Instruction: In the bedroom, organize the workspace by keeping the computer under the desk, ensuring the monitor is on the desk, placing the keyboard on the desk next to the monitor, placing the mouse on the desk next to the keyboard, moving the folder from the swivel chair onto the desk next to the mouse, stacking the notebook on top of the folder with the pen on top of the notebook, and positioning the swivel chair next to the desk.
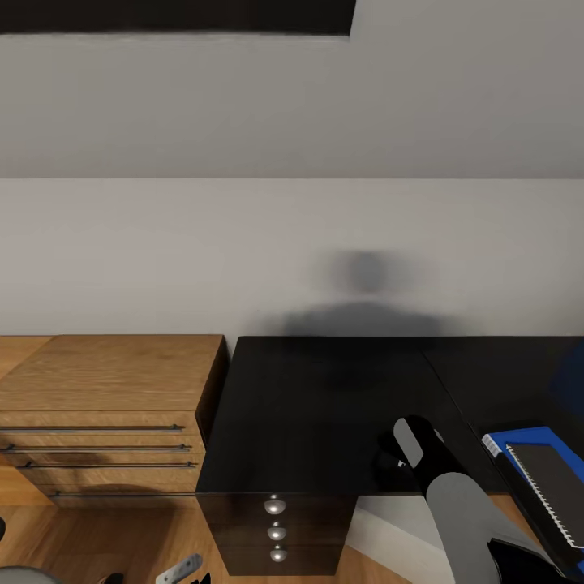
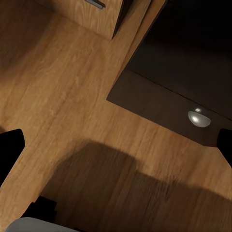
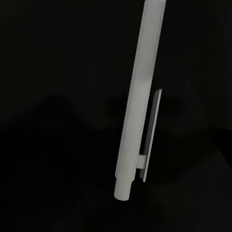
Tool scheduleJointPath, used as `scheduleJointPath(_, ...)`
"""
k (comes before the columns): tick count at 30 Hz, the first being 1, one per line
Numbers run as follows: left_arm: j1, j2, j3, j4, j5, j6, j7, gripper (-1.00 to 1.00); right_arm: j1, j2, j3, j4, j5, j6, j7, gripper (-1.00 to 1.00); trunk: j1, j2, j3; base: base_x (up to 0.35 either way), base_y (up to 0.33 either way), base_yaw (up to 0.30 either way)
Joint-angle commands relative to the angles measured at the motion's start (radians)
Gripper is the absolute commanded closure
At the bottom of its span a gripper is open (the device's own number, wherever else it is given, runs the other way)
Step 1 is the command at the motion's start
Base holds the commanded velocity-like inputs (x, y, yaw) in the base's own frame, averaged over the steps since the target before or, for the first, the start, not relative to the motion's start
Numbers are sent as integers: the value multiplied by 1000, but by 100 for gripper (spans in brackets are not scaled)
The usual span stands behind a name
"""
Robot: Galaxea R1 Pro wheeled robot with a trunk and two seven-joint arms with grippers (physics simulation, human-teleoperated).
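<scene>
Head view: glossy black desk with a flat, mirror-dark top against a plain pale wall; its drawer column carries three round metallic knobs. To its left, touching or nearly so, a wood-grain dresser with thin dark bar handles. Floor is warm wood plank. At the desk's right end a blue folder lies flat with a dark spiral-bound notebook on top; both are cut off by the frame edge. Right arm, grey and black cylindrical links, reaches over the desk's front edge; its gripper is hidden behind the arm. Right wrist view: slim white pen with a flat clip, seen against near-black surface; whether it is held or lying on the desk cannot be told, and no fingers can be made out, so the right gripper's state is undetermined. Left wrist view: two black fingertips at opposite frame edges, left gripper spread wide, holding nothing, over floor beside one knob.
</scene>
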Motion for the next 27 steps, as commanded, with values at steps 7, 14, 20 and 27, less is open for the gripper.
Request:
scheduleJointPath(7,-1,0,1,0,8,-2,0,-100,0,1,-3,-2,-11,1,-8,100,0,-1,-1,0,0,0)
scheduleJointPath(14,-1,0,1,0,8,-2,1,-100,0,1,-4,-2,-11,2,-7,100,0,-1,-1,0,0,0)
scheduleJointPath(20,-1,0,1,0,8,-2,1,-100,0,1,-4,-2,-11,2,-7,100,0,-1,-1,0,0,0)
scheduleJointPath(27,-1,0,1,0,8,-2,1,-100,-1,1,-4,-2,-11,2,-7,100,0,-1,-1,0,0,0)
